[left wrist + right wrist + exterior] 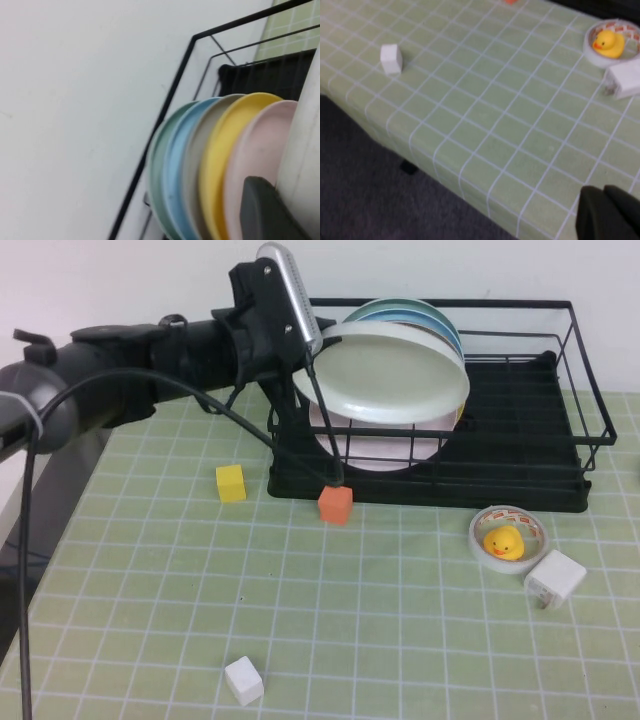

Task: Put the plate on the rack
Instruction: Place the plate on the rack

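While the plate [385, 375] is gripped by the left gripper [308, 360] over the rack [520, 455], slotting + release are needed; right gripper [607, 212] is parked shut, empty, near edge.

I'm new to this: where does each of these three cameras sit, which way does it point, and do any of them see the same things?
High view: raised on the robot's side, looking down at the green gridded table; left gripper holds the pale mint-white plate over the black wire rack.
Left wrist view: on the left arm, facing racked plates; a dark finger shows.
Right wrist view: above the table's near edge; right gripper, shut, empty.
Shared: high and right wrist views both show the yellow rubber duck.
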